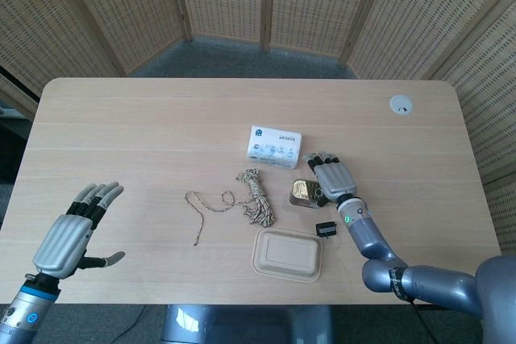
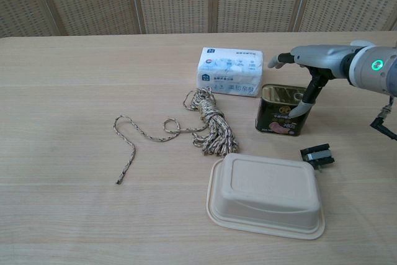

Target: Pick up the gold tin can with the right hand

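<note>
The gold tin can (image 2: 282, 111) stands upright on the table, right of the rope; the head view shows it (image 1: 303, 192) from above. My right hand (image 2: 316, 60) hovers at its right side, fingers stretched out flat over the can's far edge and the thumb pointing down against its right corner. Nothing is gripped. In the head view the right hand (image 1: 332, 176) sits just right of the can. My left hand (image 1: 68, 235) is at the table's near left edge, fingers spread and holding nothing; the chest view does not show it.
A white tissue pack (image 2: 229, 71) lies just behind the can. A coiled rope (image 2: 211, 122) trails off to the left. A beige pulp container (image 2: 267, 195) sits in front of the can, with a small black clip (image 2: 316, 154) beside it. A white disc (image 1: 401, 104) is at the far right.
</note>
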You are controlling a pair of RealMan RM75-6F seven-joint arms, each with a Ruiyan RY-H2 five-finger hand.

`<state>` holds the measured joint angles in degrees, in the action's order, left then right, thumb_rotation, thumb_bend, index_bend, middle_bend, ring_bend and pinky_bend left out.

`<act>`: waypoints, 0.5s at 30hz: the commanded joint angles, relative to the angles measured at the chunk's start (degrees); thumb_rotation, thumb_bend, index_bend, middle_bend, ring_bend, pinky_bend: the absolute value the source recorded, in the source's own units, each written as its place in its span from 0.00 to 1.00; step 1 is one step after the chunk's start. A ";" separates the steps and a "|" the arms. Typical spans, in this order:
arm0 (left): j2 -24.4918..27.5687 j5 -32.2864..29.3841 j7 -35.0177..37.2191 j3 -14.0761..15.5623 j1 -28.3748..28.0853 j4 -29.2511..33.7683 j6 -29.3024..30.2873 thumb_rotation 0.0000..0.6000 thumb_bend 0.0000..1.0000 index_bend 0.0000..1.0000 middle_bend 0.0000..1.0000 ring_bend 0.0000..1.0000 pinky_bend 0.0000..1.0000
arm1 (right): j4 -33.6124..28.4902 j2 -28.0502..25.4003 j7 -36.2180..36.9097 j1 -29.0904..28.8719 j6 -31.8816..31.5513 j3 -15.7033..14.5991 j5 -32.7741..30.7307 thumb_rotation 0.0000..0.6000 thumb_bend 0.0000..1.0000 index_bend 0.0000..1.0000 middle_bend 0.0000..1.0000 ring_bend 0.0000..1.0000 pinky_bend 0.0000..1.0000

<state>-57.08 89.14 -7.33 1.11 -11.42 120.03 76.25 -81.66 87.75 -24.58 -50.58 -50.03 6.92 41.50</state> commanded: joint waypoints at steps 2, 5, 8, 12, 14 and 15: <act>0.09 0.24 0.38 0.15 0.24 -0.21 0.33 1.00 0.14 0.00 0.00 0.00 0.00 | 0.81 1.26 -1.01 -0.67 1.07 0.30 -1.60 1.00 0.09 0.00 0.00 0.00 0.00; 0.43 0.27 1.01 0.35 0.73 -0.60 0.94 1.00 0.14 0.00 0.00 0.00 0.00 | 1.78 2.63 -1.48 -0.98 1.19 0.66 -2.87 1.00 0.09 0.00 0.00 0.00 0.00; 0.74 0.19 1.67 0.56 1.11 -1.05 1.27 1.00 0.14 0.00 0.00 0.00 0.00 | 2.79 3.84 -3.22 -1.52 1.13 0.70 -5.50 1.00 0.09 0.00 0.05 0.01 0.00; 0.88 0.45 2.25 0.72 1.39 -1.43 1.54 1.00 0.14 0.00 0.00 0.00 0.00 | 4.11 5.22 -5.36 -2.18 1.01 0.75 -8.80 1.00 0.10 0.19 0.37 0.24 0.13; 0.95 0.51 2.45 0.73 1.51 -1.53 1.71 1.00 0.14 0.00 0.00 0.00 0.00 | 4.86 5.58 -5.66 -2.27 1.45 0.73 -9.56 1.00 0.10 0.30 0.47 0.35 0.23; 0.98 0.53 2.48 0.73 1.54 -1.56 1.74 1.00 0.14 0.00 0.00 0.00 0.00 | 5.16 5.68 -5.69 -2.27 1.49 0.76 -9.57 1.00 0.11 0.35 0.53 0.40 0.29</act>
<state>-56.09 89.67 -4.86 1.84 -9.88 118.48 77.99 -76.80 93.18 -30.06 -52.73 -48.68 7.65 32.11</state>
